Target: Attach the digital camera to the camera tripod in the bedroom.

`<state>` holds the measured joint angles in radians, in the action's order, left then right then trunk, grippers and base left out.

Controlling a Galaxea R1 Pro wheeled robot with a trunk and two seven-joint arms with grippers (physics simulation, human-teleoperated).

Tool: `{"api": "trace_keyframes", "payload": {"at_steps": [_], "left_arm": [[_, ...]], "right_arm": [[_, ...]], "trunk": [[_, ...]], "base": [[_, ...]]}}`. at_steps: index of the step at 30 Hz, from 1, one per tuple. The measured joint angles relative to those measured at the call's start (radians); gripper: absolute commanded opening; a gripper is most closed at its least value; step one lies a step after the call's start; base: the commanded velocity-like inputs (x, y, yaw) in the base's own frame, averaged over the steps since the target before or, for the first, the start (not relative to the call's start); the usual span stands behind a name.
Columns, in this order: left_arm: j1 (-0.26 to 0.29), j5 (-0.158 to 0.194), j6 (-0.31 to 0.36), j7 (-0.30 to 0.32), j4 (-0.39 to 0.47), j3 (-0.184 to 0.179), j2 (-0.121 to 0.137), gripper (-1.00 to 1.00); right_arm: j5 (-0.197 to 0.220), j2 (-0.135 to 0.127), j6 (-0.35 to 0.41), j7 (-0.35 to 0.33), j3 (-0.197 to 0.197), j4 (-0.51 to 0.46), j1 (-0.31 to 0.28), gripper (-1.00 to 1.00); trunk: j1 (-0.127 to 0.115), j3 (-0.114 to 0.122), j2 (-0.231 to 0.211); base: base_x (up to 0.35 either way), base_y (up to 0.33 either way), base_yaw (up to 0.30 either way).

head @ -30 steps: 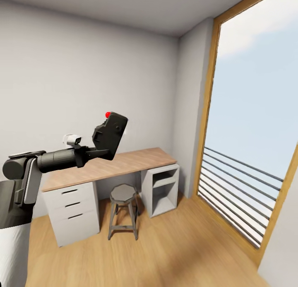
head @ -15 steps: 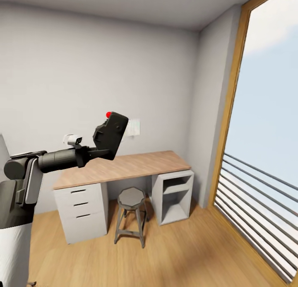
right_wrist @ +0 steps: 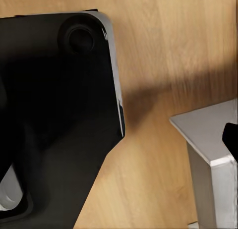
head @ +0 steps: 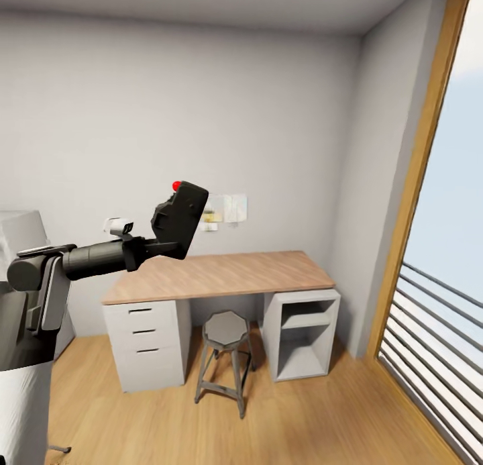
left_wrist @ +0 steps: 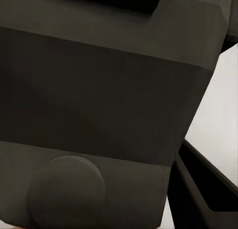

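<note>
Bedroom w/ desk (head: 218,276) & stool (head: 225,329) far side; left gripper (head: 155,247) clamped on camera (head: 178,219) base. Rigid, light, prob fragile: hold body, not lens. Right gripper: can't tell.

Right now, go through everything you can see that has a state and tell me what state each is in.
digital camera: gripped, held in the air, tilted, red button on top.
left end effector: shut on the digital camera.
desk drawers: all three closed.
stool: upright, standing partly under the desk.
open cabinet: no door, nothing visible inside.
</note>
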<state>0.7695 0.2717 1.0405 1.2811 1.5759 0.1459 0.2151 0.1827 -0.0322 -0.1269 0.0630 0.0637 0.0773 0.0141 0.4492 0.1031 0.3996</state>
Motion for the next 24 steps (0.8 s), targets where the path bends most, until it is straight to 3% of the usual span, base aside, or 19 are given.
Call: {"api": "trace_keyframes", "payload": {"at_steps": [12,24], "left_arm": [[0.000,0.000,0.000,0.000,0.000,0.000,0.000,-1.00],[0.000,0.000,0.000,0.000,0.000,0.000,0.000,-1.00]], "right_arm": [[0.000,0.000,0.000,0.000,0.000,0.000,0.000,1.00],[0.000,0.000,0.000,0.000,0.000,0.000,0.000,1.00]], "trunk": [[0.000,0.000,0.000],[0.000,0.000,0.000]], "base": [[0.230,-0.189,0.278],[0.044,-0.035,0.278]]}}
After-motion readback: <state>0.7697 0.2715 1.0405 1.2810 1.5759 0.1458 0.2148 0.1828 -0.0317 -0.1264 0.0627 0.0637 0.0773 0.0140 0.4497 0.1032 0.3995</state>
